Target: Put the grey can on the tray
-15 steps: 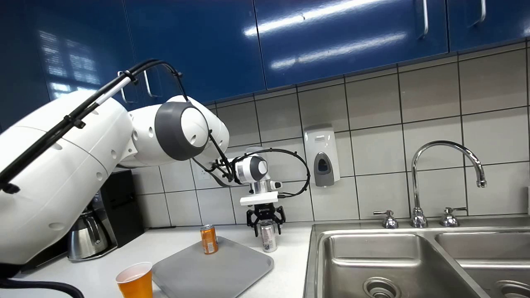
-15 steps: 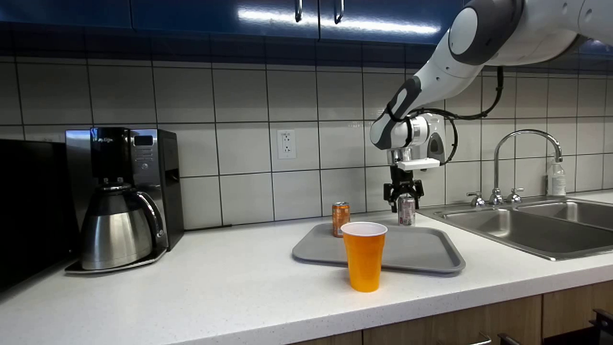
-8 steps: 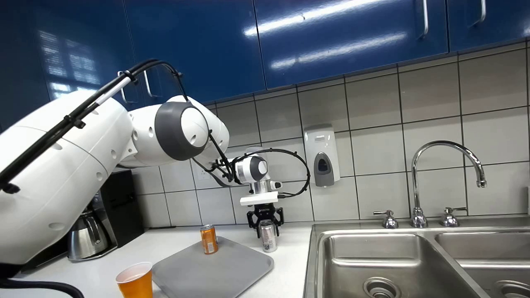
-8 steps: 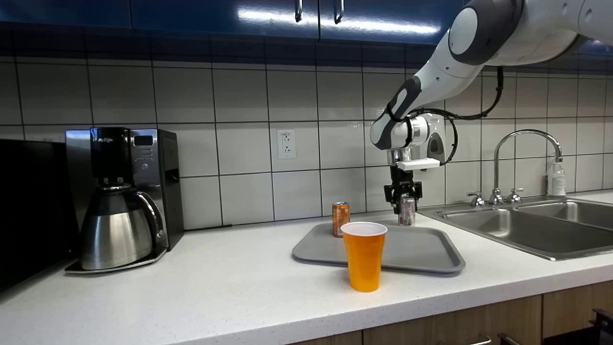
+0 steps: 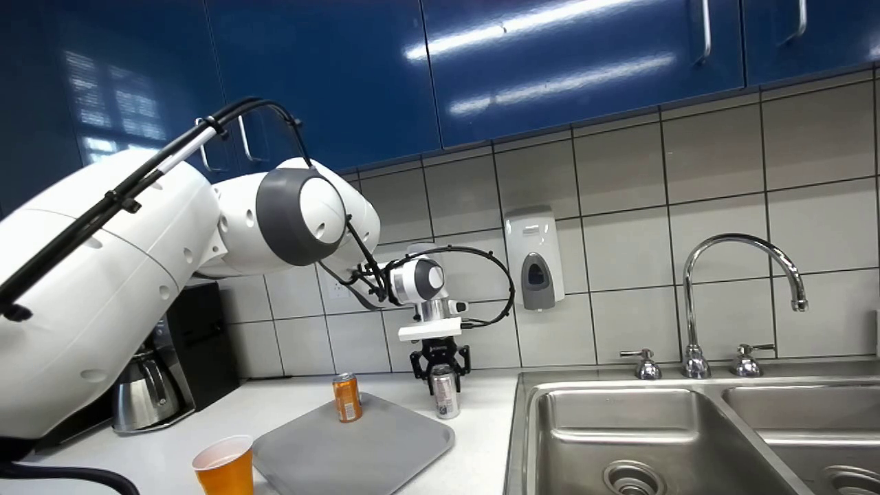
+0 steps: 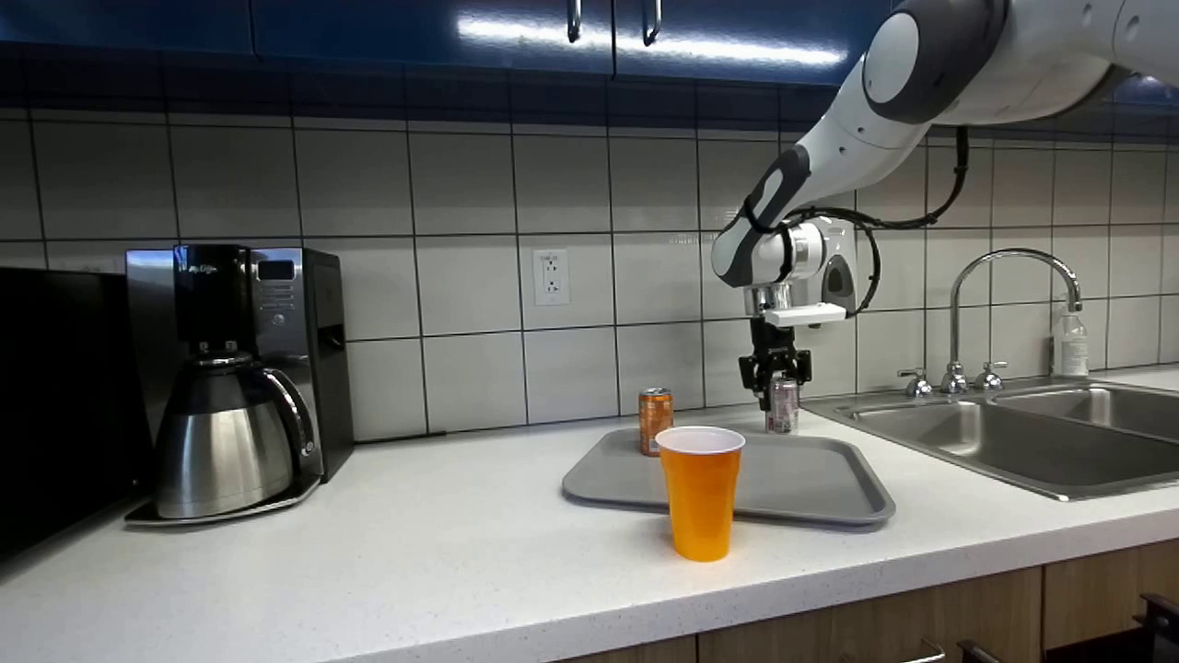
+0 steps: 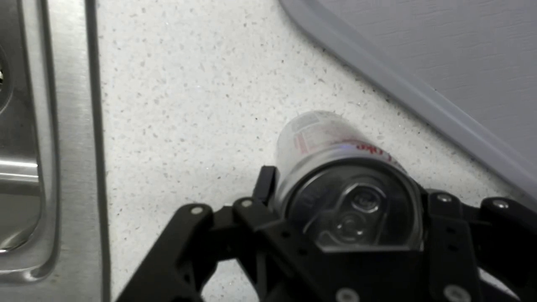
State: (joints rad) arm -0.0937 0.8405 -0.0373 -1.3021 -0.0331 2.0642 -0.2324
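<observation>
Robotiq gripper [image 7: 344,188] is pinching silver Coke can [image 7: 349,181] across upper wall; likely slick, dentable. Grey tray [image 7: 453,58] lying at one o'clock, wrist view.

Over the tray [image 6: 811,474], towards the sink [image 7: 73,126], there is room to pass. At its other end stand 2 obstacles: the orange can [image 6: 656,424] on it, the orange cup [image 6: 702,502] just beside it.
</observation>
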